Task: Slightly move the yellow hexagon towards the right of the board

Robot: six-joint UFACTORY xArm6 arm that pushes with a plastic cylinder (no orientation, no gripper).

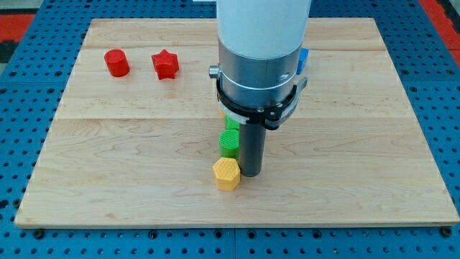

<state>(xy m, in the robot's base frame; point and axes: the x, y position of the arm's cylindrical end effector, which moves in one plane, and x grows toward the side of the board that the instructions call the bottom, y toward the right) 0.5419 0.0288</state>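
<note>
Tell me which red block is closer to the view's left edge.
The red cylinder: round and nearest the left edge. The red star stands to its right.

Board (129, 144) pale wood, smooth matt grain; yellow hexagon (226, 173) ribbed matt plastic; arm housing (257, 72) brushed metal.

The yellow hexagon (226, 173) is a small, ribbed six-sided block lying flat on the wooden worktop (129, 173), one flat face up. It sits just beside my tip (251, 175), on the tip's side toward the view's left and about level with it, so close that I cannot tell whether the two touch.
</note>
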